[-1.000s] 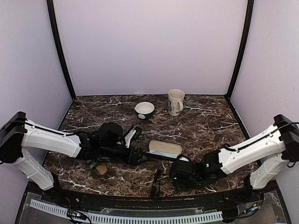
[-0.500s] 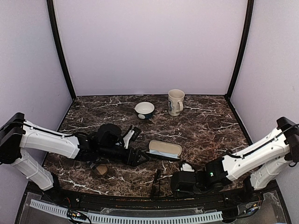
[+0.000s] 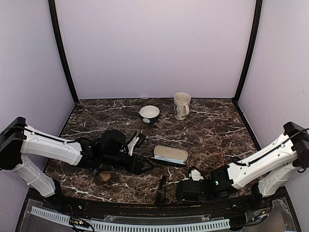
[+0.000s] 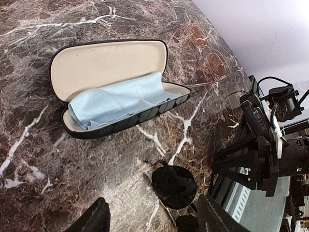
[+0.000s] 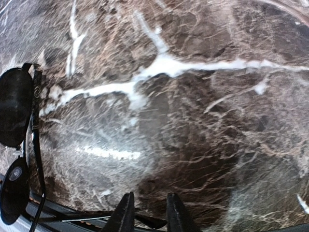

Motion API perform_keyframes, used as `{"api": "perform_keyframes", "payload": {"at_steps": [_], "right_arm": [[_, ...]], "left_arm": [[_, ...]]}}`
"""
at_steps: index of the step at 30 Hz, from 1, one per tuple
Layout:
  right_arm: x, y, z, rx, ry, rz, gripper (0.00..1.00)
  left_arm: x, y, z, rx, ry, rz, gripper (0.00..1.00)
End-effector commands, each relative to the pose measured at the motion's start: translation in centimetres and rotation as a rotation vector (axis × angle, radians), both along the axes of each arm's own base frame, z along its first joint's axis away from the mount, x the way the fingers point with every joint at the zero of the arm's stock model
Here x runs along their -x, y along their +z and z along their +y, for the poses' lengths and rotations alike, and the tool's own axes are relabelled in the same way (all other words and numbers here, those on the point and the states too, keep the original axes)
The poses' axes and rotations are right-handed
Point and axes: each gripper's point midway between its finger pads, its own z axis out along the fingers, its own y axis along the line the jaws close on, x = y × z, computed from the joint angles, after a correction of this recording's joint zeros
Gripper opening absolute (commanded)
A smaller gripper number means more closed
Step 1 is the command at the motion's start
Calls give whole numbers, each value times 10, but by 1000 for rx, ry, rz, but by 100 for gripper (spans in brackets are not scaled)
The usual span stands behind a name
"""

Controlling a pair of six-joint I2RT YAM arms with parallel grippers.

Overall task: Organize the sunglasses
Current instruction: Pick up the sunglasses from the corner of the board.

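- The table was dark brown marble with white veins, walled by pale panels.
- The left arm reached low across the table toward its middle. The left gripper had its fingers spread wide with nothing held. In the left wrist view one dark lens lay on the marble beyond the gap between them.
- The right arm stretched low along the near edge. The right gripper pointed at the marble, its fingertips drawn close with only a narrow slit between. A thin dark line ran under the tips, and I could not tell whether anything was pinched.
- The case lay open near the table's middle, just beyond the left gripper. It was black and checkered outside and cream inside.
- The mug stood upright near the back wall, pale with a darker pattern.
- The bowl sat just left of the mug, white with a dark band, apart from it.
- The sunglasses lay at the near edge of the table, between the two grippers. They were nearer than the case and apart from it, outside it. In the right wrist view their lenses sat at the far left, but one temple arm reached to the fingertips.
- The cloth, light blue and crumpled, lay inside the case's lower half.
- A brown thing lay beside the left arm, too small to make out.
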Motion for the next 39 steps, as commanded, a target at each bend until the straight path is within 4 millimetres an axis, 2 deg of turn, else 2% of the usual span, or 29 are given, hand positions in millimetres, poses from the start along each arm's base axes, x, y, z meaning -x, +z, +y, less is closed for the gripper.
{"api": "perform_keyframes", "payload": {"at_steps": [1,15,19,23,27,30,39], "right_arm": [[-8,10,-3,18,-28,-55,22],[-45,28,-8,3,-75,-125,7],[-58,42,-6,-13,-63,-162,3],[-69,65,-2,14,-10,-226,0],[-81,88,6,51,43,-286,0],[-91,105,11,65,78,-335,0],[-113,159,21,100,168,-523,0]], "left_arm": [[1,3,3,1,5,-19,63],[-2,0,3,-18,8,-28,63],[-4,2,3,-28,7,-39,63],[-2,18,0,-4,-8,-49,67],[6,52,-11,93,-78,-76,73],[14,68,-13,168,-136,-129,76],[16,92,-3,235,-64,-80,89]]}}
